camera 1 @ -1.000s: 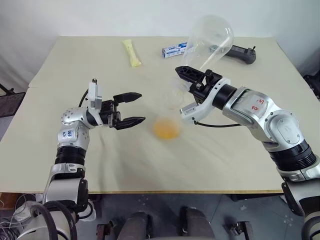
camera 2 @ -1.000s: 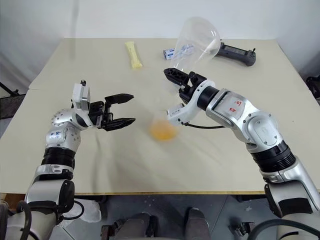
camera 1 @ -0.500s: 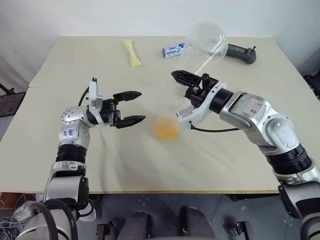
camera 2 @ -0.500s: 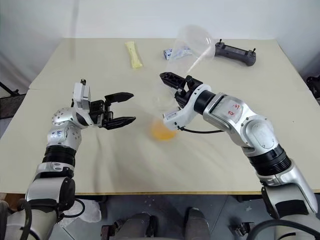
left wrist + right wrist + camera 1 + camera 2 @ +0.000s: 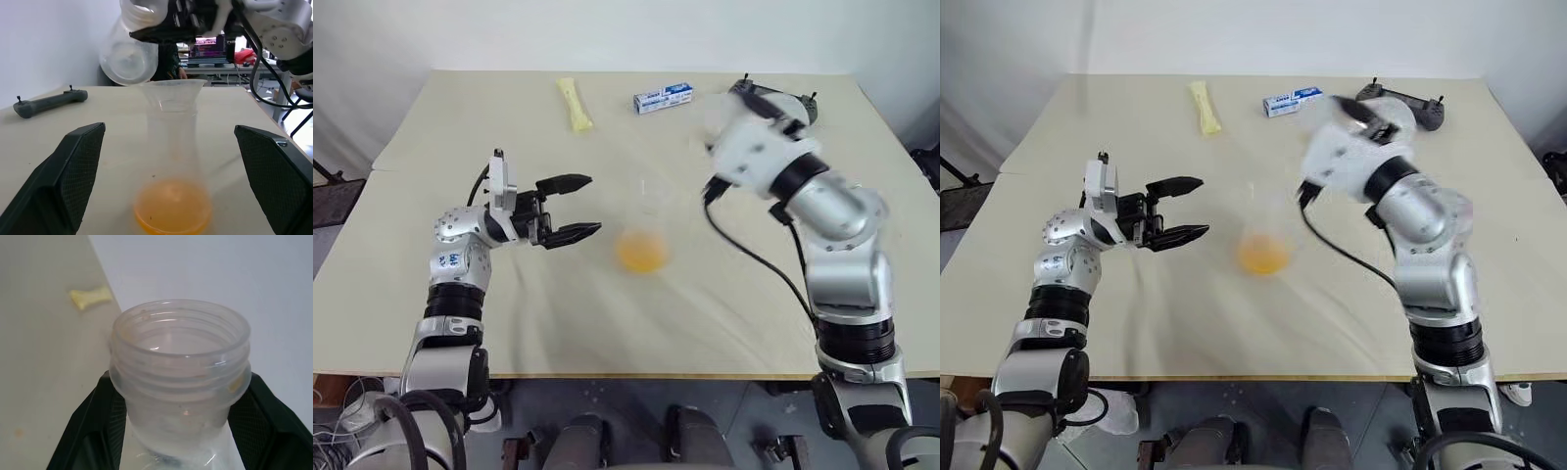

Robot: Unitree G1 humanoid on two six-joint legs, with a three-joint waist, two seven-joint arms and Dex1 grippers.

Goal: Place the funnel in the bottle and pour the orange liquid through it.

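Mostly bare beige table [image 5: 460, 127], white wall [image 5: 607, 29] behind

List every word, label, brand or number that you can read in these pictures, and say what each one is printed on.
No text here can be read with certainty.
Small blue-and-white box at the far side of the table: it carries printing, too small to read.
Left arm: a blue marking, too small to read.
Yellow packet on the table: no lettering can be made out.
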